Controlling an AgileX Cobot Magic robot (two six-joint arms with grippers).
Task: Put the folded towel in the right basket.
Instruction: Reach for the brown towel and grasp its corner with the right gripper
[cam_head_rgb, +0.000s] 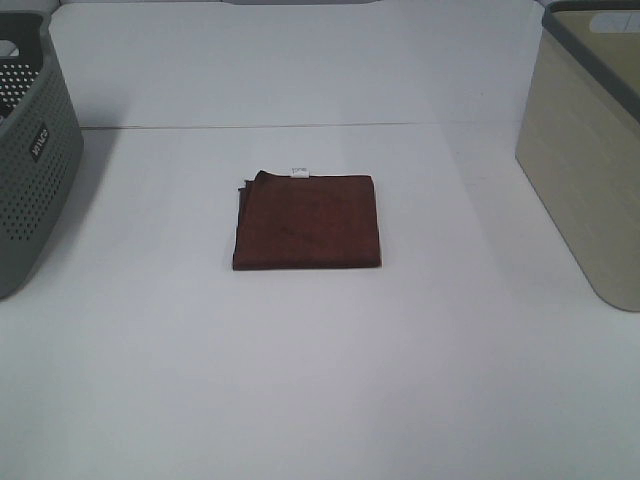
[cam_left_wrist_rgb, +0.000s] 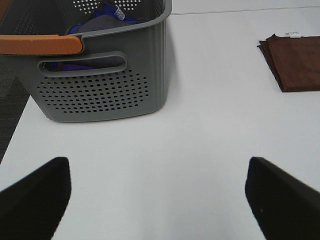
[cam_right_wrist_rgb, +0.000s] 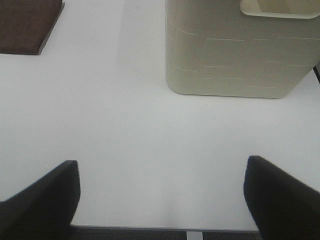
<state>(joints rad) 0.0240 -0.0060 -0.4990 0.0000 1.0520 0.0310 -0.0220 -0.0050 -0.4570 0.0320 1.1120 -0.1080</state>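
1. Folded towel (cam_head_rgb: 306, 222): dark red-brown, lying flat at the middle of the white table (cam_head_rgb: 320, 390), between the two baskets and well apart from both.
2. Outline nearly square, slightly wider than deep in the high view, so the long axis runs left-right if any. Its sides lie square to the table's back edge.
3. Small white tag (cam_head_rgb: 299, 172) sticks out of the far edge. Far-left corner is rumpled, and layers show stepped along the left side. Near and right sides are straight and clean.
4. Right basket (cam_head_rgb: 585, 150): beige with a grey rim, at the table's right edge. Bare table lies between it and the towel.
5. Grey perforated basket (cam_head_rgb: 30, 150) at the left edge, with blue cloth (cam_left_wrist_rgb: 100, 22) inside.
6. Left gripper (cam_left_wrist_rgb: 157, 162): jaws spread wide, nothing between them, over bare table in front of the grey basket.
7. Right gripper (cam_right_wrist_rgb: 161, 162): jaws likewise spread wide and empty, above the near table edge, with the beige basket ahead of it.
8. Neither gripper shows in the high view.
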